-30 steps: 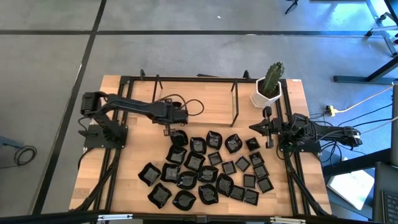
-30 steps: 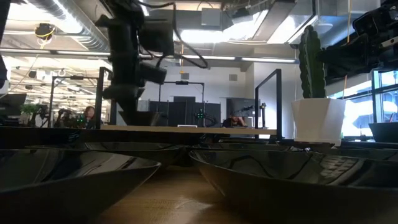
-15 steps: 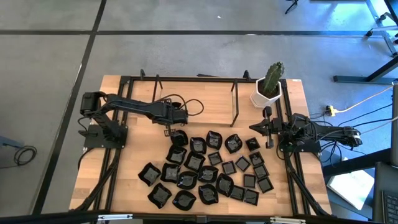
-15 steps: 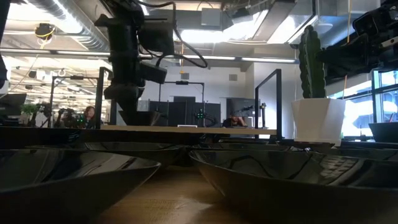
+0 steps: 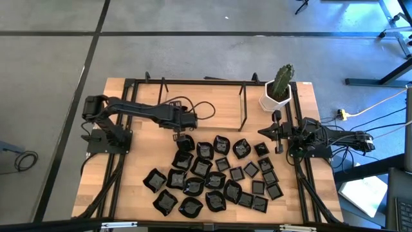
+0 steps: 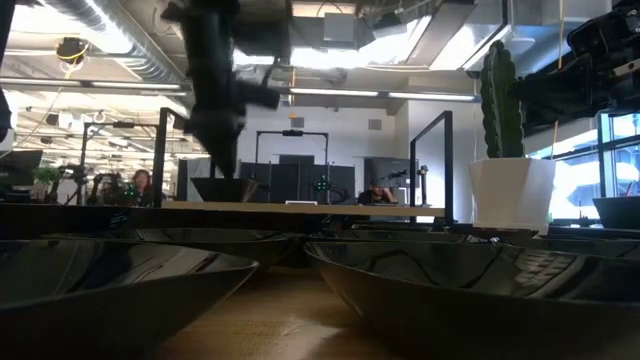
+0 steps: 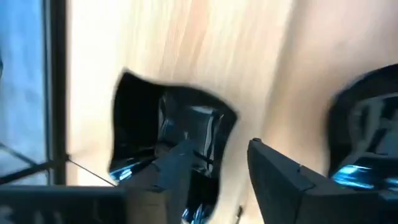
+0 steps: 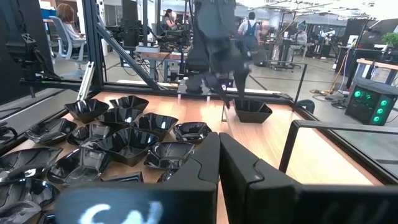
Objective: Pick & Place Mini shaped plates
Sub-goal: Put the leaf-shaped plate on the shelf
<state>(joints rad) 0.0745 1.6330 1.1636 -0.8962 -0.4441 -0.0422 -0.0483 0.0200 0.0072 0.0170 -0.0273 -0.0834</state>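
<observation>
The left gripper [image 5: 178,134] hangs jaws apart, holding nothing, just above 1 plate [image 7: 168,140] on the raised wooden shelf at the back, apart from the pile. The right gripper [image 5: 276,126] waits shut near the right edge, farther off.

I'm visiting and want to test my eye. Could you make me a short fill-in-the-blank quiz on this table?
1. The cactus stands in a ___ pot.
2. The glossy little plates are all ___ in colour.
3. The left tool hovers with its fingers ___ over one plate.
4. The tabletop is made of ___.

Missing words: white; black; open; wood
</observation>
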